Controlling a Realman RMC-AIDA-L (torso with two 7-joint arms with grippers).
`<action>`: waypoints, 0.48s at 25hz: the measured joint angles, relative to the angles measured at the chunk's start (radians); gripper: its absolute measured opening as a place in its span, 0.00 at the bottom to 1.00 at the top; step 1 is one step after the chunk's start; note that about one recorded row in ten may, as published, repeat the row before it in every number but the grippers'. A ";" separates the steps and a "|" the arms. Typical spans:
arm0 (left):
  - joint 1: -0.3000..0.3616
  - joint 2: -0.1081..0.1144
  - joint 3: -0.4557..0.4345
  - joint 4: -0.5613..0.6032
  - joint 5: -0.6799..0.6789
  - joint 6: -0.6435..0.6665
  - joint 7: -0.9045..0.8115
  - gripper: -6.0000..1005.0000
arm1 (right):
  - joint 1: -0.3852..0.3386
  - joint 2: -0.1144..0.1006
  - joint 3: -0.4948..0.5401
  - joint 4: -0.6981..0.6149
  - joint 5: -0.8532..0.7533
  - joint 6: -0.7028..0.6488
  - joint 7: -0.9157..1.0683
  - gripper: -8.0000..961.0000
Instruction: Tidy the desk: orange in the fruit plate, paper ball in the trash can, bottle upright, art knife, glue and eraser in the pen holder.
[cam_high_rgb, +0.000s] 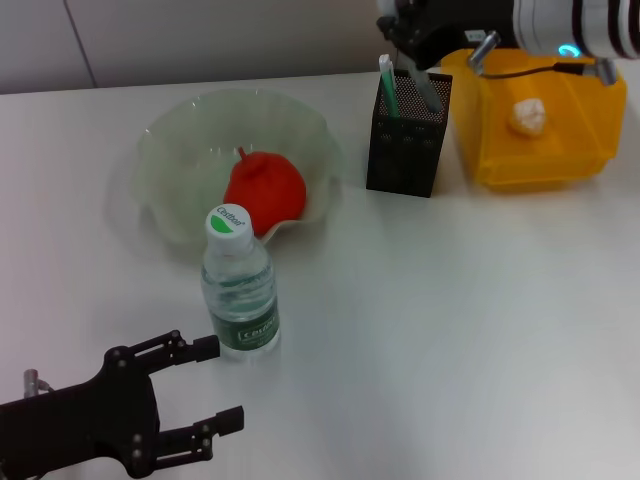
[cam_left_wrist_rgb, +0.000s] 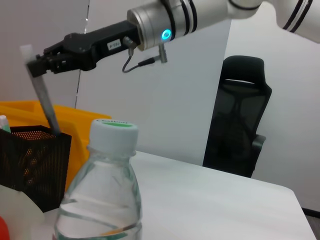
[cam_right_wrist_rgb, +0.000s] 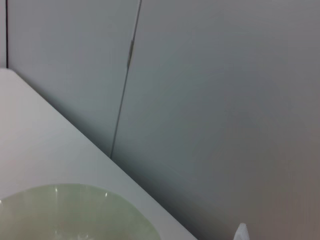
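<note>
White surface (cam_high_rgb: 480, 320): our right jaws (cam_left_wrist_rgb: 36, 64) grip a grey stick (cam_left_wrist_rgb: 46, 107) over the pen holder (cam_high_rgb: 405, 135); left jaws (cam_high_rgb: 205, 385) gape empty beside the bottle (cam_high_rgb: 240, 290).

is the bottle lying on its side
No, the bottle stands upright on the table, cap up, in front of the fruit plate.

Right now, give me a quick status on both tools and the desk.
Right tool above pen holder, shut on grey stick. Left tool open, near bottle, which is upright. Orange in plate, paper ball in bin.
</note>
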 joint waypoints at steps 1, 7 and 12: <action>0.000 0.000 0.000 0.000 0.000 0.000 0.000 0.78 | -0.003 0.001 0.000 0.016 0.026 0.019 -0.027 0.15; -0.004 0.001 -0.001 -0.003 0.000 -0.004 0.000 0.78 | -0.022 0.002 -0.010 0.095 0.169 0.108 -0.174 0.15; -0.006 0.000 -0.005 -0.003 0.000 -0.006 -0.004 0.78 | -0.010 0.000 -0.009 0.148 0.184 0.127 -0.186 0.15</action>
